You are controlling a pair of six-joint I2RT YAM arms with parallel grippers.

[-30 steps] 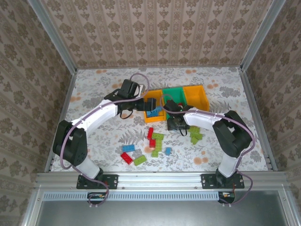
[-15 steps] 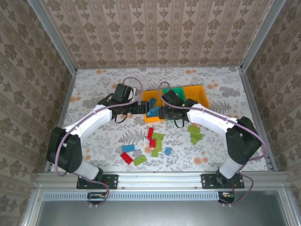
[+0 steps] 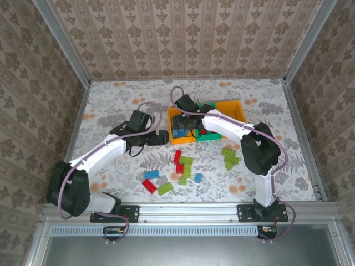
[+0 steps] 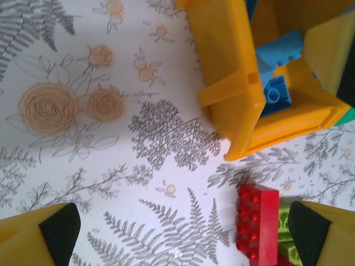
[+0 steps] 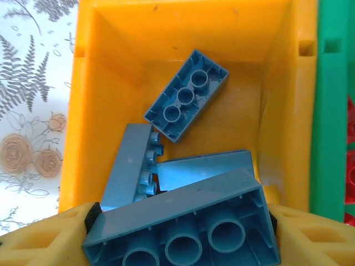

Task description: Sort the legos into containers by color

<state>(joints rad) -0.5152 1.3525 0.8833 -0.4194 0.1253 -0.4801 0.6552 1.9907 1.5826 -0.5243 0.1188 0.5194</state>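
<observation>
A blue studded plastic brick (image 5: 183, 219), hollow underside towards the camera, is pinched between the yellow fingers (image 5: 50, 241) of the right pincer (image 5: 182, 235). The pincer hangs over the open orange-yellow plastic bin (image 5: 89, 83) at the left end of the row. Three more blue bricks (image 5: 186, 95) lie in that bin: one underside up near the far wall, one on its side, and one partly hidden by the held brick. Touching that bin on its right stands the green plastic bin (image 5: 333, 111), with something red (image 5: 350, 166) inside.

From above, the right pincer (image 3: 183, 123) sits over the same left bin (image 3: 172, 139), and a second orange-yellow bin (image 3: 236, 111) stands on the far side of the green one (image 3: 209, 106). The left pincer (image 3: 159, 137) is spread wide with nothing between its fingers. It is low over the flower-printed table (image 3: 111, 105), just beside the left bin's near corner, and a red brick (image 4: 256, 227) lies by one of its fingers (image 4: 310, 227). Loose red, green and blue bricks (image 3: 186, 166) are scattered on the table nearer the arm bases.
</observation>
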